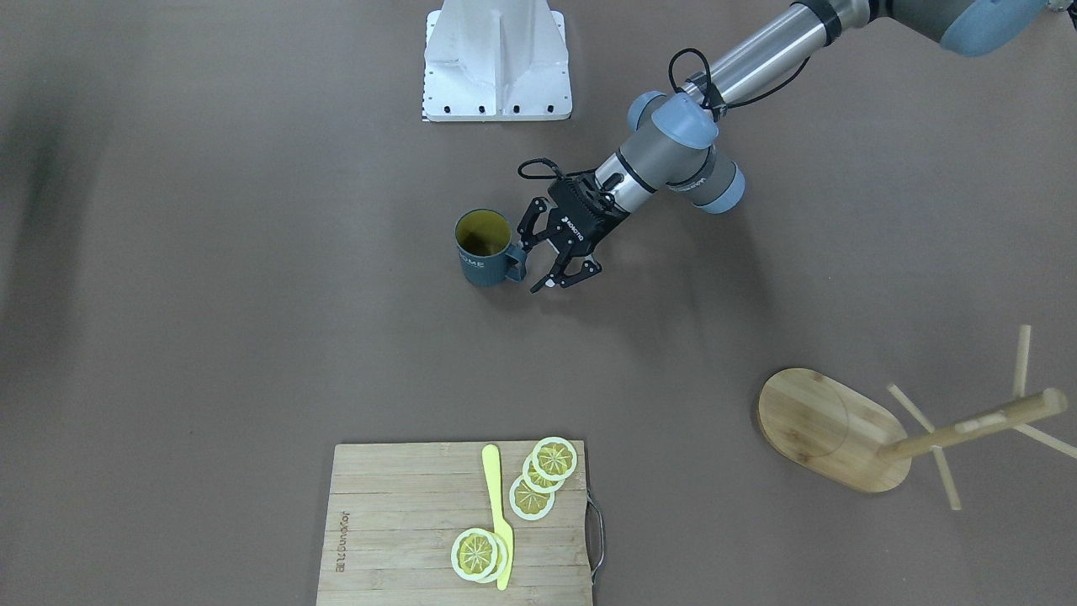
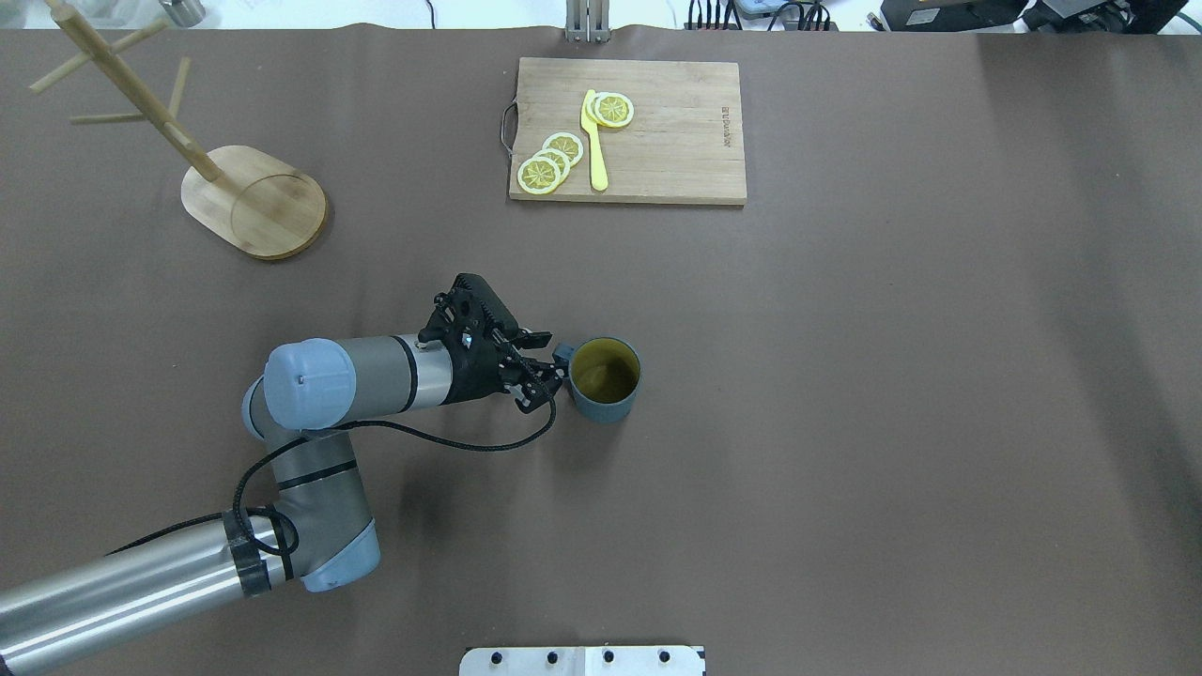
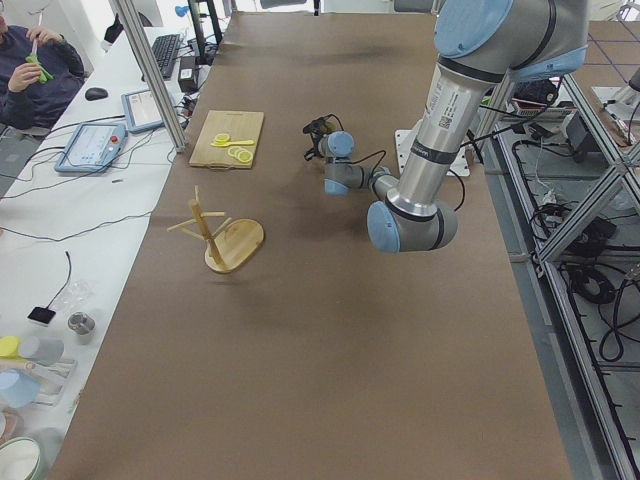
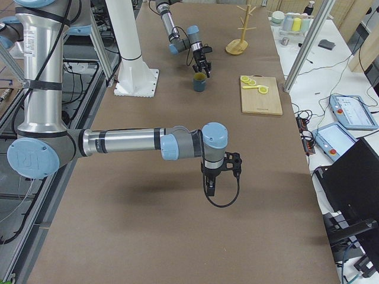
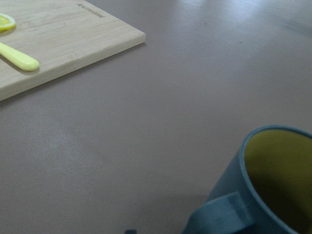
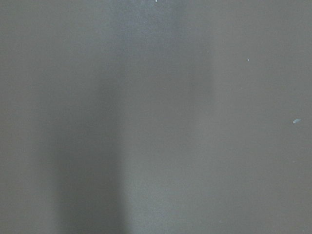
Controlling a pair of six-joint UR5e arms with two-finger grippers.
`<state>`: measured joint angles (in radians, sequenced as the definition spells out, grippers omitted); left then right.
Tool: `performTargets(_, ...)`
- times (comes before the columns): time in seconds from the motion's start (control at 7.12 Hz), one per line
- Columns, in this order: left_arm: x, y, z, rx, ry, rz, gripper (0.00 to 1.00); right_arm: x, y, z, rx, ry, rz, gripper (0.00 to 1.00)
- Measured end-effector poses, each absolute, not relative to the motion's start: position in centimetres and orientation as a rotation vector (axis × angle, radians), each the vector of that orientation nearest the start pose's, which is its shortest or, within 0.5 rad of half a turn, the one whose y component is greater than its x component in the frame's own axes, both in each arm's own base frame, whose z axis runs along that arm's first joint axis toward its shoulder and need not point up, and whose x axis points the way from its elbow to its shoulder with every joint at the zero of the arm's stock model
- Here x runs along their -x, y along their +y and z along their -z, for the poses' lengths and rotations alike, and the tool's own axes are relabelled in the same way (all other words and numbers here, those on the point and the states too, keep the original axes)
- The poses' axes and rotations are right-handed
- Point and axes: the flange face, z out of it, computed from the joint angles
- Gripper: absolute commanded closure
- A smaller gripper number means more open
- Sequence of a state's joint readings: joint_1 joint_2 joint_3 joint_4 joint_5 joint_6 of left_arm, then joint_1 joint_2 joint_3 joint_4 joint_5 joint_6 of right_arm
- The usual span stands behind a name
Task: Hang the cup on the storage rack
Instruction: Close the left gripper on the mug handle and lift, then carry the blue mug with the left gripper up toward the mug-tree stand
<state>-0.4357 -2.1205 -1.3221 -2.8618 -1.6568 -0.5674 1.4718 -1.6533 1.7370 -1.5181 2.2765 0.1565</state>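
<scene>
The dark teal cup (image 1: 484, 252) with a yellow inside stands upright mid-table, its handle (image 1: 515, 263) turned toward my left gripper (image 1: 537, 268). The left gripper is open and level with the handle, one fingertip close beside it; I cannot tell whether they touch. Both also show in the overhead view, the cup (image 2: 606, 380) and the gripper (image 2: 543, 371). The left wrist view shows the cup (image 5: 273, 185) at the lower right. The bamboo storage rack (image 1: 829, 429) stands empty far off on my left (image 2: 254, 202). My right gripper (image 4: 213, 183) hangs over bare table; it is open.
A bamboo cutting board (image 2: 657, 131) with lemon slices (image 2: 549, 164) and a yellow knife (image 2: 594, 141) lies at the far edge. The white robot base (image 1: 496, 67) is behind the cup. Brown table (image 2: 892, 376) stretches to the right.
</scene>
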Motion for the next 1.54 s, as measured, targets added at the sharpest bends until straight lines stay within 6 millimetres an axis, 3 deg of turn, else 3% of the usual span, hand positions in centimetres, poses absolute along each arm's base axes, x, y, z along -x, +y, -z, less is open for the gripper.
performTargets(0.14, -57.6, -40.5, -30.7, -1.014, 1.262, -0.509, 0.83, -2.3, -47.0, -61.5, -0.04, -0.715, -0.007, 0.0)
performTargets(0.42, -57.6, -40.5, -30.7, -1.014, 1.264, -0.507, 1.0, -2.3, -47.0, -61.5, -0.04, -0.715, -0.007, 0.0)
performTargets(0.98, -57.2, -40.5, -31.1, -0.991, 1.279, -0.479, 1.0, -2.3, -47.0, -61.5, -0.04, -0.715, -0.007, 0.0)
performTargets(1.54, -54.7, -41.9, -29.7, -0.892, 1.45, -0.25, 1.0, -2.3, -46.9, -61.6, -0.039, -0.712, -0.008, 0.0)
